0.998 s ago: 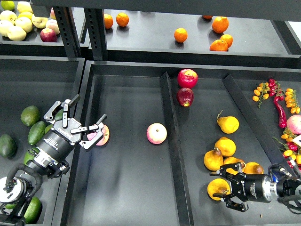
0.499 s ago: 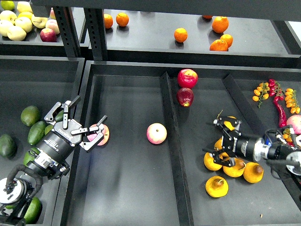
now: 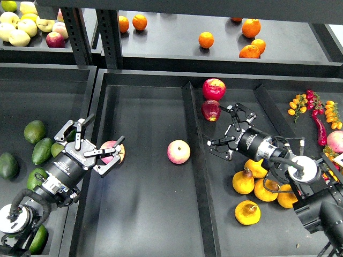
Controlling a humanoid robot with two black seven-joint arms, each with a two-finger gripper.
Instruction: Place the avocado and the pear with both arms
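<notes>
Several look-alike dark green avocados lie in the left bin, the nearest [image 3: 42,151] just left of my left arm; I cannot tell which one is the task's. My left gripper [image 3: 99,140] is open and empty, over the bin divider, in front of a pink-yellow apple [image 3: 113,152]. A squat yellow-orange pear with a dark patch [image 3: 247,212] lies alone at the front of the right bin. My right gripper [image 3: 226,131] is open and empty, above the right bin's floor, well away from that pear and just below a dark red apple [image 3: 210,110].
Other yellow pears [image 3: 243,181] cluster under my right arm. A pink apple [image 3: 178,151] lies in the middle bin, a red apple [image 3: 214,89] at the back. A raised divider [image 3: 195,160] separates the bins. Oranges [image 3: 206,39] sit on the rear shelf; peppers and small tomatoes [image 3: 319,115] lie at right.
My right gripper has swung from the front pears up and left to near the dark red apple, leaving the squat pear on the bin floor. My left gripper shifted slightly down and right.
</notes>
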